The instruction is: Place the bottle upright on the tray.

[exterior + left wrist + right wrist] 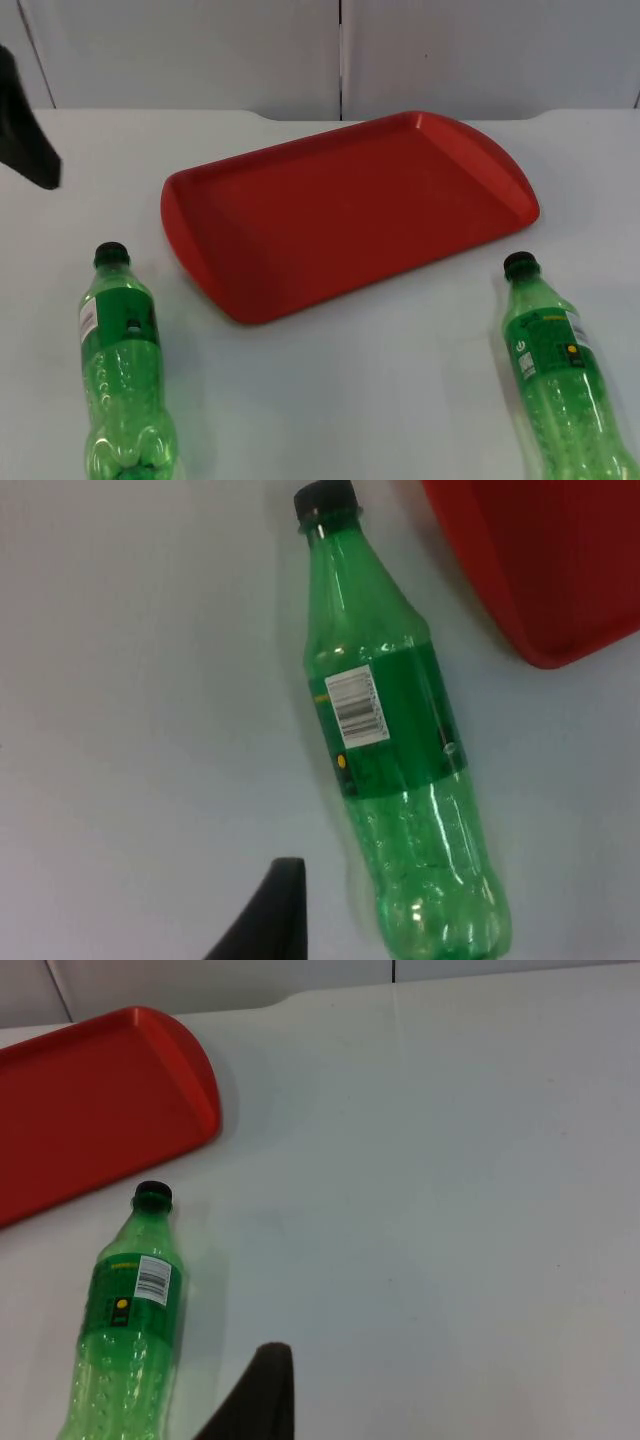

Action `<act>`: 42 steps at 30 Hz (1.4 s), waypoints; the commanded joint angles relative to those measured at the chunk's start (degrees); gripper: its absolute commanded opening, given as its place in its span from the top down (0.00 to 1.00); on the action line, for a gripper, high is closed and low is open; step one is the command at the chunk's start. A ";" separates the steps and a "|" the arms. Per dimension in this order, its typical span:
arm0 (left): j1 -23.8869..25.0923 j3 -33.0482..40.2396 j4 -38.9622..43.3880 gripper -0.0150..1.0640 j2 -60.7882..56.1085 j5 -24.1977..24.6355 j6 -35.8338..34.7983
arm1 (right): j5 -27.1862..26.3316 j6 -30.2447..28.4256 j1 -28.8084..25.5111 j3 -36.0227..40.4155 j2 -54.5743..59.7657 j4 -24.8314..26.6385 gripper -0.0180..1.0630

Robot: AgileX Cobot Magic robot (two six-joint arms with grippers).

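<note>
Nothing done yet, by the look of it: both bottles lie on their sides on the counter (330, 400), none on the tray.

Counter: white, ends at a grey partition wall (200, 50) on the far side.

Tray (350, 215): red, rounded corners, raised rim, sits mid-counter slightly toward the far side, turned at an angle. Nothing in it, bare red surface all over.

Left bottle (122, 365): green plastic, black cap, lying flat on the near left, cap pointing to the far side, well apart from the tray's near-left corner. The left wrist view has it lengthwise with the barcode label facing up; looks see-through with no liquid I can make out, so probably empty and light, though not certain.

Right bottle (560, 375): same kind, lying flat on the near right, cap toward the tray's near-right corner, near it but not touching. Label with a yellow dot faces up.

Left hand (28, 135): a dark part of it at the far left, off the counter surface, well apart from the left bottle, holding nothing; whether its fingers are wide or narrow I cannot tell.

Right hand: one black fingertip (255, 1400) just beside the right bottle's body in the right wrist view, not touching; spread cannot be told.

Left to do: grasp a bottle, stand it up on the tray, release.
</note>
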 commanded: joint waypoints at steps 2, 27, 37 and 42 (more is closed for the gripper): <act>-3.19 -1.30 1.75 0.01 3.55 -3.19 -3.98 | -0.14 -0.15 -0.15 0.08 -0.24 0.01 0.01; -11.56 -13.68 17.65 0.01 33.65 -8.02 -25.45 | -0.14 -0.15 -0.15 0.08 -0.24 0.01 0.01; -11.56 -9.27 20.23 0.01 35.90 -13.09 -32.11 | -0.14 -0.15 -0.15 0.08 -0.24 0.01 0.01; -11.56 -9.38 20.23 0.01 37.82 -14.64 -32.23 | -0.14 -0.15 -0.15 0.08 -0.24 0.01 0.01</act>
